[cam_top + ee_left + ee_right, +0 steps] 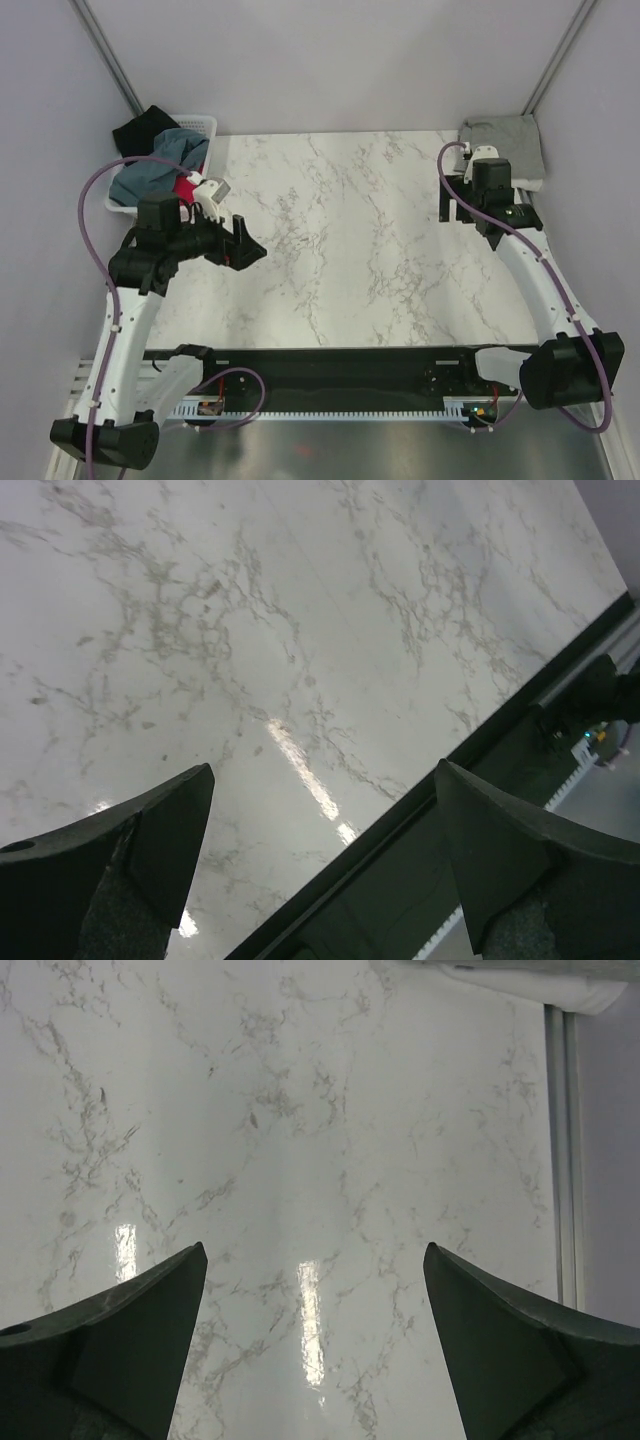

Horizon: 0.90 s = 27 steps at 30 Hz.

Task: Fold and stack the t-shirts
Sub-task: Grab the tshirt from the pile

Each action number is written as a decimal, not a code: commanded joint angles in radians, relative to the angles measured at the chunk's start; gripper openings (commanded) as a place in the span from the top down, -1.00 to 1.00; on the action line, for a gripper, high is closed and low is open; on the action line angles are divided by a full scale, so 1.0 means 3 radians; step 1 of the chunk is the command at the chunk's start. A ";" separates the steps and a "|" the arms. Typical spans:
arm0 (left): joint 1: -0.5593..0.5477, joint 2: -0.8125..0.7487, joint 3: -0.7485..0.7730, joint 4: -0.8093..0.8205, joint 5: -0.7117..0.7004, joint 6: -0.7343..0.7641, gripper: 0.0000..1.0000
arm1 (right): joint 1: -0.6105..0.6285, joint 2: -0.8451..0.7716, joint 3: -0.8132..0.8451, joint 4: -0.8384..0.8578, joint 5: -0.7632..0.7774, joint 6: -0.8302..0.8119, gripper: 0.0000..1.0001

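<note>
A dark slate-blue t-shirt (158, 168) lies crumpled in a white basket (204, 124) at the back left, among other clothes. A light heather grey t-shirt (506, 141) lies folded at the table's back right corner. My left gripper (248, 245) hovers open just right of the basket, over bare marble, with nothing between its fingers (322, 770). My right gripper (457, 211) hangs open just in front of the folded grey t-shirt, also with nothing in it (314, 1250). A pale cloth edge (500, 980) shows at the top of the right wrist view.
The basket also holds a black garment (145, 127) and a red one (184, 187). White cloth (528, 183) peeks out under the grey t-shirt. The marble table (340, 230) ends at a dark front rail (480, 740). Grey walls enclose the back and sides.
</note>
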 commanded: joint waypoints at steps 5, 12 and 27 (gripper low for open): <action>0.0039 -0.0104 0.0244 0.0427 -0.0949 0.0141 -0.92 | -0.0175 0.0290 0.0525 0.0182 -0.0749 -0.0115 -0.96; 0.0050 0.0881 0.0505 0.0427 -0.0949 0.0141 -0.92 | -0.0170 0.1108 0.1102 0.0422 -0.1563 0.0249 -0.96; 0.0842 0.2652 0.2039 0.0243 -0.1711 0.0913 -0.49 | -0.0119 0.2305 0.2391 0.0264 -0.1738 0.0336 -0.96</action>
